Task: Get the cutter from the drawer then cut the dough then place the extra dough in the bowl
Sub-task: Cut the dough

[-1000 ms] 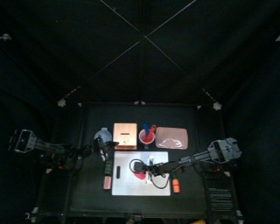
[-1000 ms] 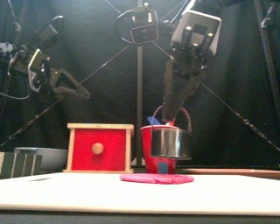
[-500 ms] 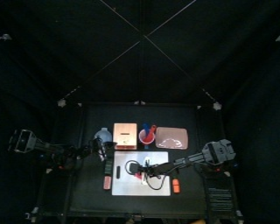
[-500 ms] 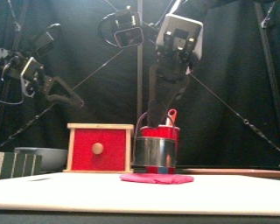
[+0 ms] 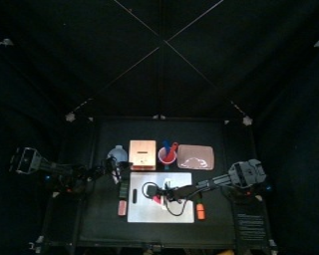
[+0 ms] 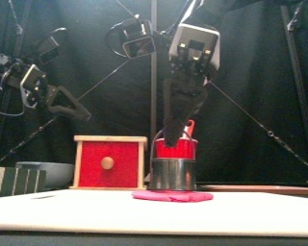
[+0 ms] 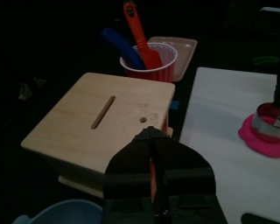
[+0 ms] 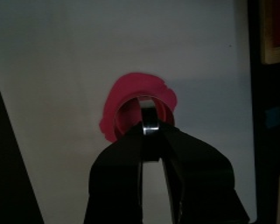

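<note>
The right pincer [image 6: 181,123] is clamped on the wire handle of the cutter [image 6: 173,174], which stands on the pink dough [image 6: 171,196] on the white board [image 5: 157,212], lower centre of the top view. The left pincer [image 7: 153,142], jaws together and empty, hangs over the wooden box [image 7: 98,114].

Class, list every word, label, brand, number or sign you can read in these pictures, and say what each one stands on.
None can be read.
The wooden box, red cup, metal cutter, pink dough and white cutting board all show plain surfaces with no print.
The dark bar on the wooden box's top is its slot, not a sign.
</note>
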Robot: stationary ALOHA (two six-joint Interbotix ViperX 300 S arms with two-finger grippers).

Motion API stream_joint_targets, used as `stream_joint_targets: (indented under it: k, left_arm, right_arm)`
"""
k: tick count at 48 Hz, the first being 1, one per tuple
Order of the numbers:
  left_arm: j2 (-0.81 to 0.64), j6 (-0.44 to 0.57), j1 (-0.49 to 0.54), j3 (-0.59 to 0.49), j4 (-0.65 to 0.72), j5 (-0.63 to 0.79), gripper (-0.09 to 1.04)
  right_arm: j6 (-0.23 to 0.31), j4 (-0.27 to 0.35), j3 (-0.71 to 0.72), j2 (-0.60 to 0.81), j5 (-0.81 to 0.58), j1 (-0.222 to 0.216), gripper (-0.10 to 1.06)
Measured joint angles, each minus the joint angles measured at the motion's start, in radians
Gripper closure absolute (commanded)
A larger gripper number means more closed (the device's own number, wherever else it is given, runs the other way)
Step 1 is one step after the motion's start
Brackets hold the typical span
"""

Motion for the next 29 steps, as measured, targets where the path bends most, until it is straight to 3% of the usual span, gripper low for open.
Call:
stream_joint_targets:
  k: [16,29]
  left_arm:
    - [0.000,-0.002,0.000,0.000,-0.006,0.002,0.68]
    - [0.000,0.000,0.000,-0.002,-0.002,0.054,0.66]
  right_arm:
    - [0.002,0.002,-0.006,0.012,0.000,0.000,0.47]
    - [0.002,-0.009,0.000,0.018,-0.017,-0.003,0.17]
